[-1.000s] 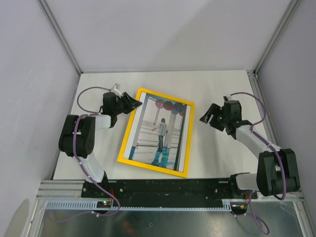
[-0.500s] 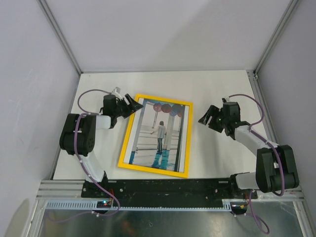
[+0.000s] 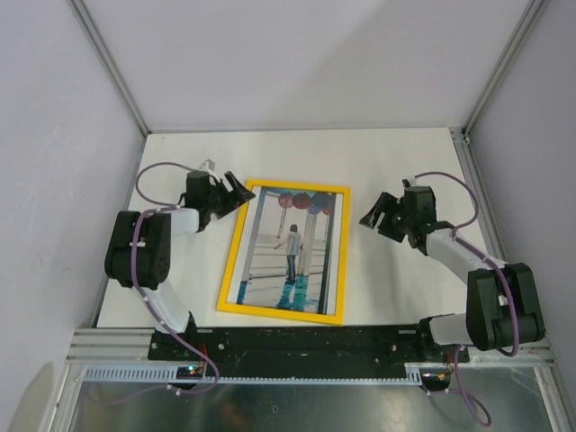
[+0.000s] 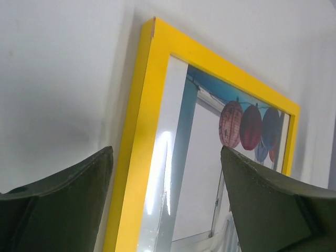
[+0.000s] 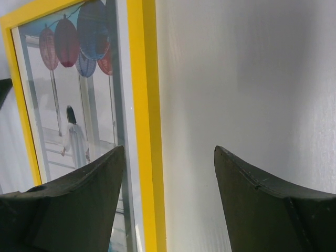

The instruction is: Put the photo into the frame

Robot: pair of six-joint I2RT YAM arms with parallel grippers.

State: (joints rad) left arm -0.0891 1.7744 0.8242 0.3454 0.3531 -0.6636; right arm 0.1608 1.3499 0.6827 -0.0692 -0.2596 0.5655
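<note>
Yellow frame (image 3: 231,256) around photo (image 3: 290,247), left fingers (image 4: 63,205) released beside corner, right fingers (image 5: 262,210) released nearby

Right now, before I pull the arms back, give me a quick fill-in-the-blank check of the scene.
The photo sits inside the ___ frame.
The frame lies ___ on the table.
The left pincer, by the frame's far left corner, is ___.
The right pincer holds ___.
Missing: yellow; flat; open; nothing.
</note>
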